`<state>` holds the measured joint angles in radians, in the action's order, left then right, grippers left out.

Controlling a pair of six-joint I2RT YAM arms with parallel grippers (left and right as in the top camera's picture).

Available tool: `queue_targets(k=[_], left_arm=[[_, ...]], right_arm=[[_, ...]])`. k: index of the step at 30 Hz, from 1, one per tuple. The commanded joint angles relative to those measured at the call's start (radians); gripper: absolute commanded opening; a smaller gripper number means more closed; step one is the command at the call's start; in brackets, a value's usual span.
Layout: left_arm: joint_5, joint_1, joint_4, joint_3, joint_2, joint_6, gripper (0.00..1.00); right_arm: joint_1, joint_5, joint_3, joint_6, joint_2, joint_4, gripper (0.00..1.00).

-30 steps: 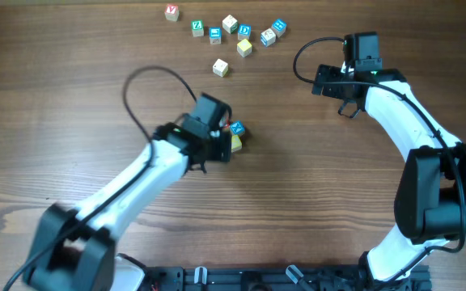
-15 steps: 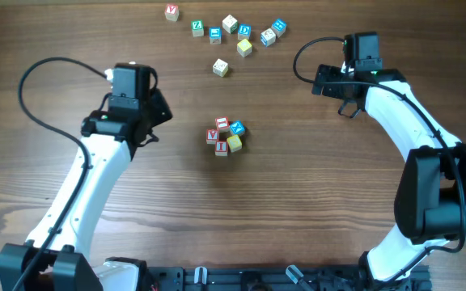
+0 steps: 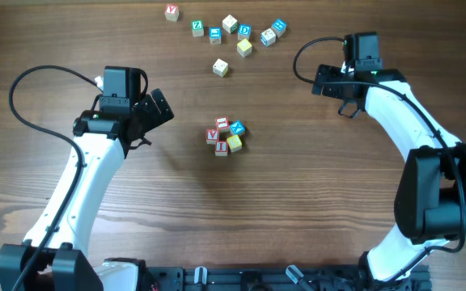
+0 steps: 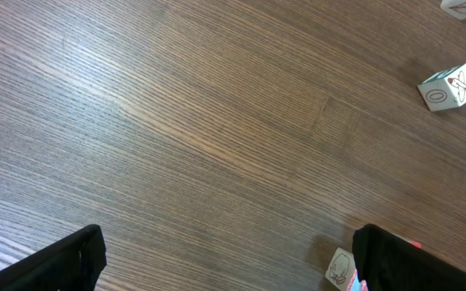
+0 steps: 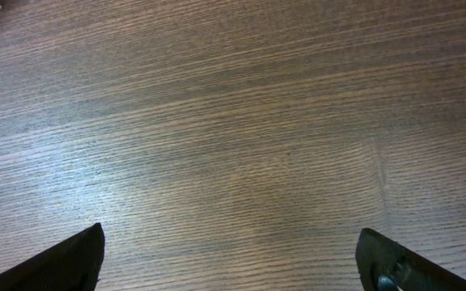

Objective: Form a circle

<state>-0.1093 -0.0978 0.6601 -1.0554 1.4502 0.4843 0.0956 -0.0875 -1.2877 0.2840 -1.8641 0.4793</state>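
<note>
The left end effector (image 3: 155, 107) hangs with its fingers wide apart and nothing between them. Its wrist view shows bare table (image 4: 217, 121) in the gap, with a cube peeking out by the right finger. It sits to the left of the circle (image 3: 225, 136), apart from it and touching no cube. The right end effector (image 3: 334, 90) is likewise spread and empty, over bare wood well to the circle's right, toward the far side.

The circle lies near the middle of the table. It is five small cubes packed into a tight ring: three with red letters, one blue-lettered cube (image 3: 237, 128) and one plain yellow cube (image 3: 234, 143), with neighbours touching or nearly so. The loose cubes (image 3: 233, 32) are scattered well apart from it along the far edge.

The forming step looks done or all but done, with both arms clear. The next move calls for little. If a gap needs closing, a light, slow nudge from outside the ring would do it without knocking the neighbours out of line.
</note>
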Motion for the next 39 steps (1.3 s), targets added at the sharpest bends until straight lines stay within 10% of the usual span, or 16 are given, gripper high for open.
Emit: queue_targets(k=[1,23,32,39], left_arm=[[-0.016,0.005,0.003,0.002,0.012,0.002,1.00],[-0.025,0.005,0.010,0.002,-0.007,-0.008,1.00],[0.030,0.005,-0.429,0.002,-0.195,-0.115,1.00],[0.029,0.007,-0.323,0.011,-0.380,-0.141,1.00]], right_arm=[[0.002,-0.011,-0.015,0.005,0.022,0.000,1.00],[0.002,-0.011,-0.015,0.005,0.022,0.000,1.00],[0.002,-0.011,-0.015,0.005,0.022,0.000,1.00],[0.002,-0.011,-0.015,0.006,0.022,0.000,1.00]])
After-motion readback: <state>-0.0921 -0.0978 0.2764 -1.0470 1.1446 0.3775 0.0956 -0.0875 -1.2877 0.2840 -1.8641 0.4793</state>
